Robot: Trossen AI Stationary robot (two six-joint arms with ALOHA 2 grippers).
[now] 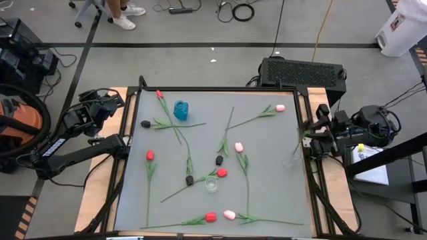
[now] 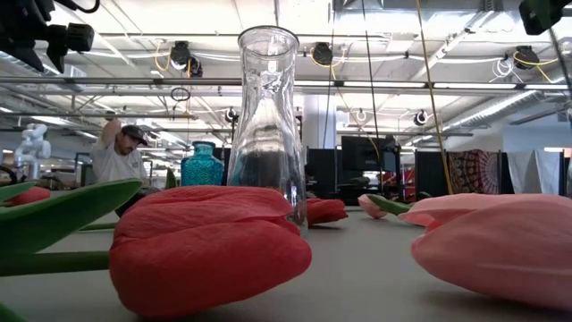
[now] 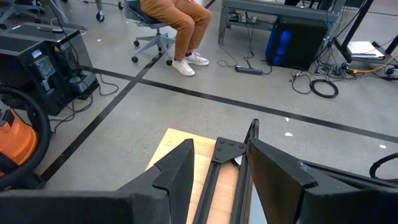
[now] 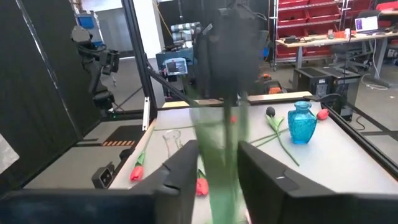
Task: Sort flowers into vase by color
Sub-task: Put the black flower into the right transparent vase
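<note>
Red, pink and black tulips lie flat on the grey table point(image 1: 267, 200), among them a red one point(image 1: 150, 155), a pink one point(image 1: 238, 147) and a black one point(image 1: 189, 180). A blue vase point(image 1: 181, 110) stands far left and a clear vase point(image 1: 212, 185) stands mid-table. Another clear vase point(image 1: 291, 159) stands by the right edge. Just above that vase my right gripper point(image 4: 219, 171) is open, with a blurred black tulip point(image 4: 227, 50) upright between its fingers. My left gripper point(image 3: 217, 180) is open with nothing in it, beyond the table's far left corner. My right gripper has the black tulip's green stem point(image 4: 219, 134) running upright between its two parted fingers, which point level toward the table's left. The stem is blurred, and I cannot tell whether the fingers touch it. The bud stands above the fingers.
The black table frame point(image 1: 220, 89) runs around the table. Stems and leaves cross the middle of the table. The red tulip point(image 1: 211, 217) and the pink one point(image 1: 229, 215) lie close to the near edge. A person sits beyond the far edge.
</note>
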